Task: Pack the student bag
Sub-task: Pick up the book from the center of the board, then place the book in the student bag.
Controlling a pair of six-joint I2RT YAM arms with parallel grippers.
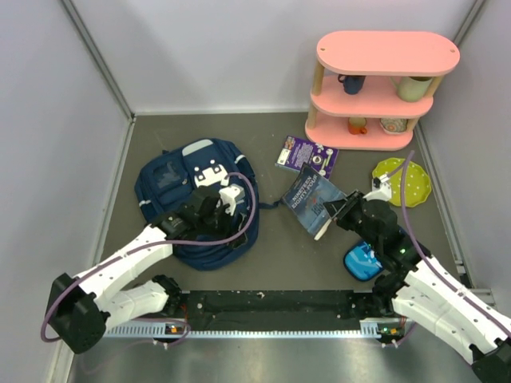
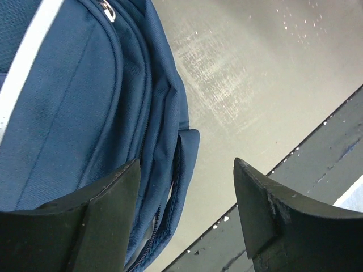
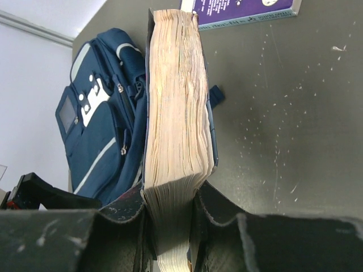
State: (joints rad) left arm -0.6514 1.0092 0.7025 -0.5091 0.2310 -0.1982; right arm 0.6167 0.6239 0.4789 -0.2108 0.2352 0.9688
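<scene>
The student bag (image 1: 188, 195) is a navy backpack with white trim, lying flat at the table's left middle. My left gripper (image 1: 227, 228) hovers over the bag's near right edge, open and empty. In the left wrist view its fingers (image 2: 108, 198) straddle the bag's zipper edge (image 2: 164, 187) without touching it. My right gripper (image 1: 339, 211) is shut on a thick blue-covered book (image 1: 314, 199) and holds it tilted above the table, right of the bag. In the right wrist view the book's yellowed page edge (image 3: 176, 113) is pinched between the pads, with the bag (image 3: 99, 130) beyond it.
A purple book (image 1: 307, 155) lies flat behind the held book. A green dotted plate (image 1: 402, 179) sits at the right. A pink shelf (image 1: 375, 88) with cups stands at the back right. A small blue pencil case (image 1: 363, 259) lies under my right arm.
</scene>
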